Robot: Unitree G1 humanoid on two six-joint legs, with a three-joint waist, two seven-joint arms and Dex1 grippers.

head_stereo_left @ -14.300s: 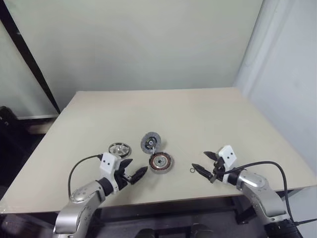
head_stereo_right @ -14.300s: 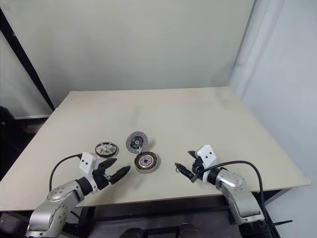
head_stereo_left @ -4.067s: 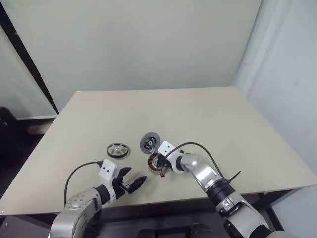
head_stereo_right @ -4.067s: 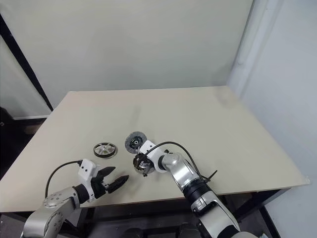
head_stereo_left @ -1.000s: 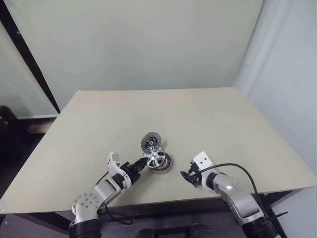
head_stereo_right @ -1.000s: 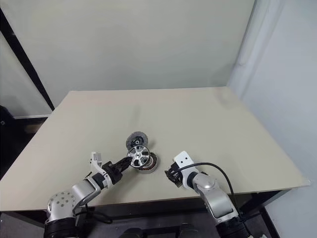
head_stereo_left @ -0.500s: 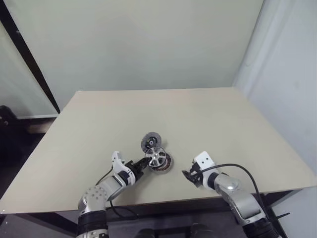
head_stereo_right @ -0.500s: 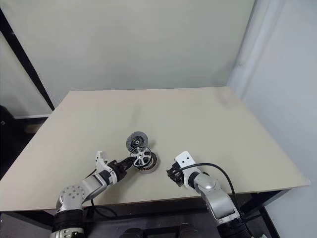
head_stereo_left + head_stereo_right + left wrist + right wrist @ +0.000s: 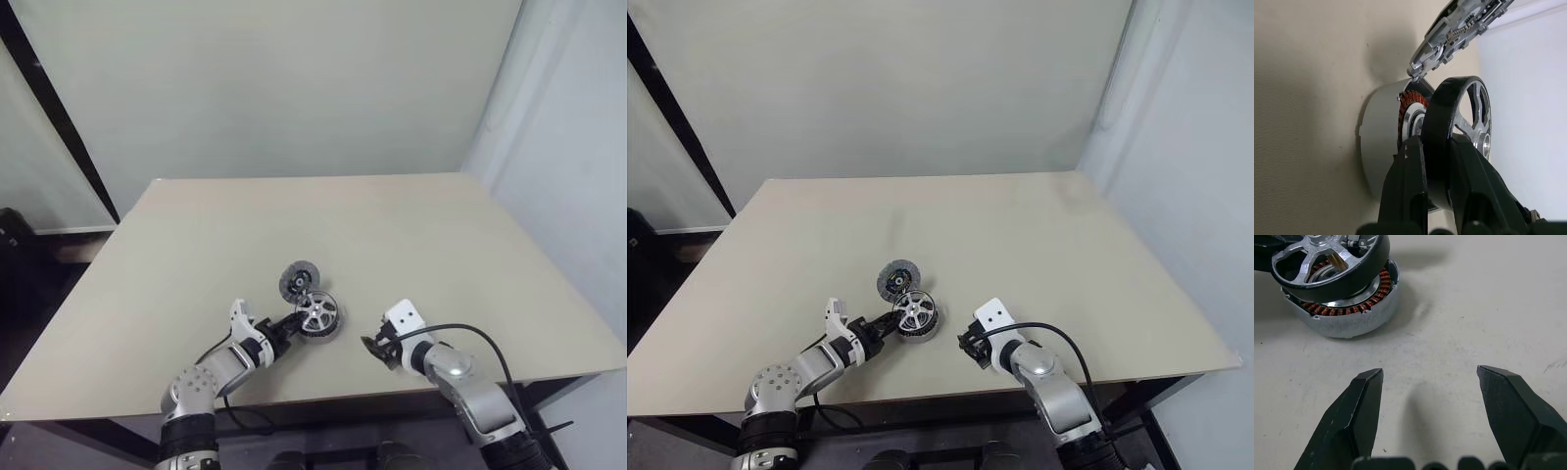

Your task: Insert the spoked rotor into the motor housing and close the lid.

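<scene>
Rotor [image 9: 1332,262] moved onto housing [image 9: 1347,308], L pincer [image 9: 1437,161] gripping.

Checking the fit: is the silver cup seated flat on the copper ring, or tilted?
Tilted: the spoked rotor sits askew over the motor housing, windings exposed, left gripper pinching its rim.

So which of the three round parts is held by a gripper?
The shiny silver spoked rotor, pinched by the left gripper, tilted over the copper-wound motor housing; the dark lid lies free behind.
</scene>
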